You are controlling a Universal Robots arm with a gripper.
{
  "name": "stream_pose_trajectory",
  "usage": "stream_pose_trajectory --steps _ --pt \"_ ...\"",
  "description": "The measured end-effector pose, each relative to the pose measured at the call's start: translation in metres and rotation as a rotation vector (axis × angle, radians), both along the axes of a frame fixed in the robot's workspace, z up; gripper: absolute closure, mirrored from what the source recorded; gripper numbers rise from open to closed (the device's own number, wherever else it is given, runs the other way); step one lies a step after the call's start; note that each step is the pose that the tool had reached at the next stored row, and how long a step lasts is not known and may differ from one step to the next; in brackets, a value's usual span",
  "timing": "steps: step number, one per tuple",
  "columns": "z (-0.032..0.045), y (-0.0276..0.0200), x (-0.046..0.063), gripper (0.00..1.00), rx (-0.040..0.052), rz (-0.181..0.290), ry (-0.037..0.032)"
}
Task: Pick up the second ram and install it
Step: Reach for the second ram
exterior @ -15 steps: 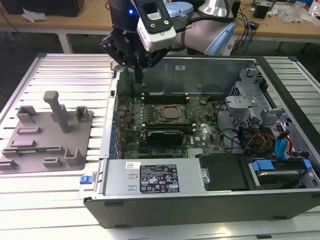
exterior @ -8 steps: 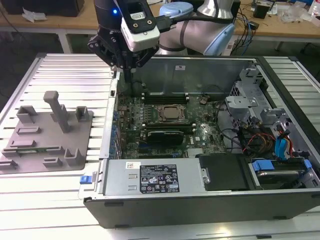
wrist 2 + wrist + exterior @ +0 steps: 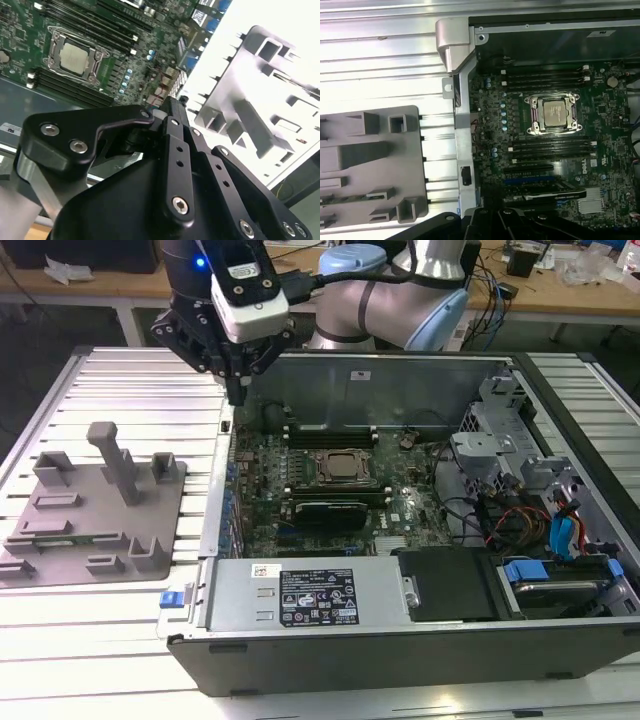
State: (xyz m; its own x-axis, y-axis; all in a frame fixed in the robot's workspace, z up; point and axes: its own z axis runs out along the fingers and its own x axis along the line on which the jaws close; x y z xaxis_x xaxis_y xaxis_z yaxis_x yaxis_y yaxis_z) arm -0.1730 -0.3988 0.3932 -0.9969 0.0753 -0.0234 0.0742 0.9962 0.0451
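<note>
Gripper (image 3: 174, 106) linkage nearest lens in second wrist view. In exterior view, upper left of frame: claw narrow, fingers together, above left wall of open computer case (image 3: 300, 650). Grey fixture plate (image 3: 100, 515) at frame left, beside case. Second ram (image 3: 55, 536) stands on edge in fixture slot, lower left, well apart from gripper.
</note>
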Motion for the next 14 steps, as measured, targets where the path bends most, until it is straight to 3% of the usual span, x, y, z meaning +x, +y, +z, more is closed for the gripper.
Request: stream_pose_trajectory --steps 14 --pt "-0.0006 0.0000 -0.049 0.92 0.0000 0.000 -0.0005"
